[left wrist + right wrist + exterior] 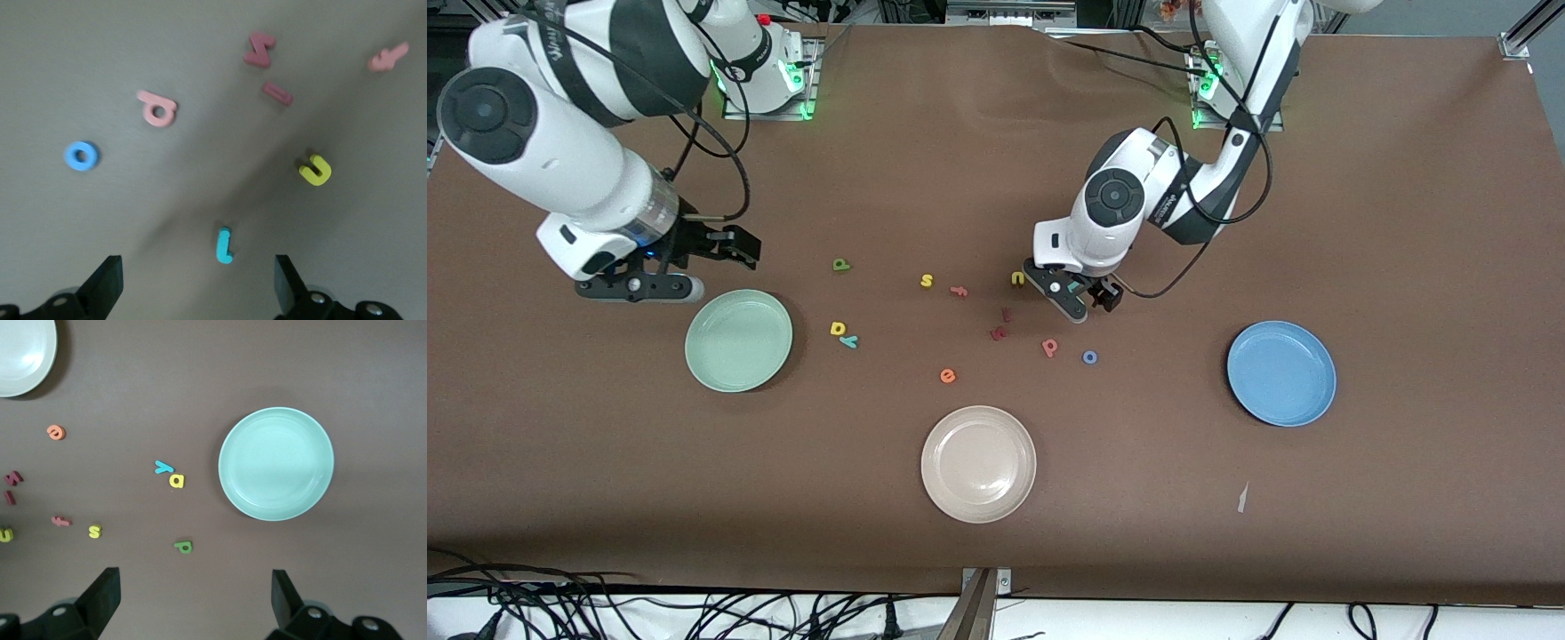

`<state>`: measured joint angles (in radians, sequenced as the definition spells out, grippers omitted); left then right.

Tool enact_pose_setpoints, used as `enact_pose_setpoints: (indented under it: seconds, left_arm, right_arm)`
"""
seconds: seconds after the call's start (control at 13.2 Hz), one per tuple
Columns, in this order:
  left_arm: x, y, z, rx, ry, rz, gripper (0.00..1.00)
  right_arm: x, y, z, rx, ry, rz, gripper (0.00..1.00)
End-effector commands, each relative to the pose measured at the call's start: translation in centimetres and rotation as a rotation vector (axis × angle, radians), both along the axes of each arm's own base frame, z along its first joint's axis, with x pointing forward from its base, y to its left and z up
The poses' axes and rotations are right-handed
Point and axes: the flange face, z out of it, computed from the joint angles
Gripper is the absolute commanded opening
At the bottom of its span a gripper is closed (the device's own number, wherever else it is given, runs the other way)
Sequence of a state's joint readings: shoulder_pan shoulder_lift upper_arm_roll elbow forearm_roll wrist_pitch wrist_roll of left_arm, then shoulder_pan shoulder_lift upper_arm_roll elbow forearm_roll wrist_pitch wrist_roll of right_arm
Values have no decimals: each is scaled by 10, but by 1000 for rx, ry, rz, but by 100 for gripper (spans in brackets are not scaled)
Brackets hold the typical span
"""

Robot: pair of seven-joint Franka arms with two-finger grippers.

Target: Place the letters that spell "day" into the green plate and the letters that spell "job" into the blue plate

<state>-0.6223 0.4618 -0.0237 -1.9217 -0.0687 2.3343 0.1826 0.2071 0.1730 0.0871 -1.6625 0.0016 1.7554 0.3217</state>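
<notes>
Brown matte table covering (1405,222), wrinkled near the robots' bases. Round pale mint-green plate (739,340) with raised rim, bare, toward the right arm's end; round mid-blue plate (1281,373) of like form, bare, toward the left arm's end; round beige plate (978,463) between them, nearest the front camera. Right gripper (694,267) up in the air beside the green plate's rim, jaws spread wide, nothing between them. Left gripper (1074,298) low over the letter cluster, jaws spread wide with the teal hook-shaped foam "j" (224,245) lying flat between them, untouched; in the front view this letter is almost wholly hidden by the gripper. Small flat foam letters, none on a plate: yellow "d" (838,329) touching teal "y" (850,341), near the green plate; dark green "p" (841,264) farther from the front camera; salmon-pink "b" (1050,347) just beside blue ring "o" (1089,357). Other letters: yellow "s" (927,281), salmon-pink "f" (959,291), yellow "u" (1017,278), two dark red letters (1000,327), shapes hard to read, orange "e" (948,376). Pale scrap (1242,498) near the front edge, unidentifiable.
</notes>
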Motion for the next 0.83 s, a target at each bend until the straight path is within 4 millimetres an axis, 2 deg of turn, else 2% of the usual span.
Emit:
enact_pose_setpoints:
  seconds: [0.0, 0.08, 0.15, 0.38, 0.53, 0.68, 0.76]
  left_arm:
    - [-26, 9, -10, 8, -41, -9, 100]
    - [-30, 9, -15, 10, -39, -11, 100]
    - [-33, 9, -19, 10, -39, -13, 100]
    - [-41, 13, -37, 1, -55, -5, 100]
    - [-43, 13, -47, 4, -53, 10, 100]
    - [-53, 2, -49, 7, -50, 37, 98]
    - [-57, 0, -55, 16, -42, 58, 94]
  right_arm:
    - [2, 13, -17, -12, 7, -66, 100]
    - [-4, 13, -32, -5, -3, -73, 100]
    - [-18, 10, -43, 5, -43, -73, 100]
    - [-62, -3, -102, 25, -126, -74, 100]
    - [-78, -7, -129, 27, -133, -72, 100]
    - [-86, -6, -151, 31, -140, -94, 100]
    - [-90, -2, -165, 34, -141, -125, 100]
